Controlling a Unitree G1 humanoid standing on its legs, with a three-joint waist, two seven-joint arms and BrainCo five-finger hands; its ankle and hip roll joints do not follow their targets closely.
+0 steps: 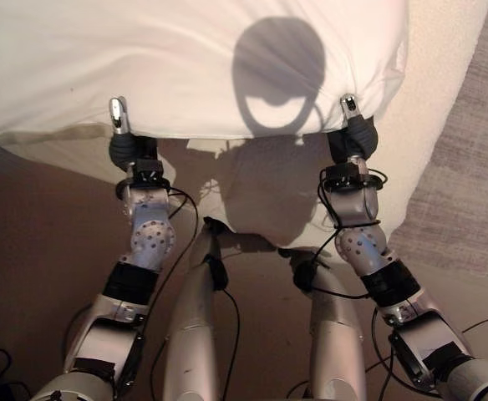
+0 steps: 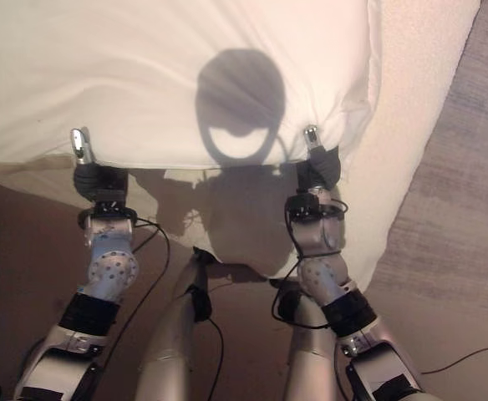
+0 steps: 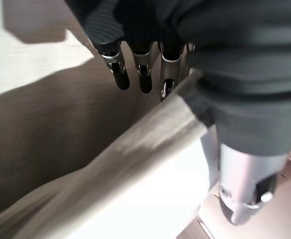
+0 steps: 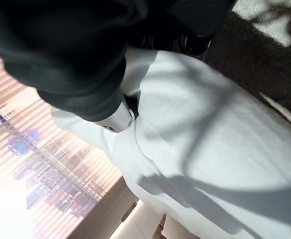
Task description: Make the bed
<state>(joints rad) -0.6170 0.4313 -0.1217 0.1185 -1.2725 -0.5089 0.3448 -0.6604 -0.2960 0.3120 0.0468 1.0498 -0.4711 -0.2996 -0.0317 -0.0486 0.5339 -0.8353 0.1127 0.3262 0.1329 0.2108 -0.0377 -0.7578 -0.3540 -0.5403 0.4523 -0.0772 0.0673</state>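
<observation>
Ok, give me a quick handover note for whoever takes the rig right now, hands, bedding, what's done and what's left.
Left hand: open at the near edge of the white quilted duvet, thumb on top.
Right hand: pinching the same edge near the duvet's right corner.
The duvet is lifted at its near edge, with the cream sheet showing beneath and to the right.
Done: edge gripped by the right hand.
Left: probably draw the duvet into place, smooth it, release.
</observation>
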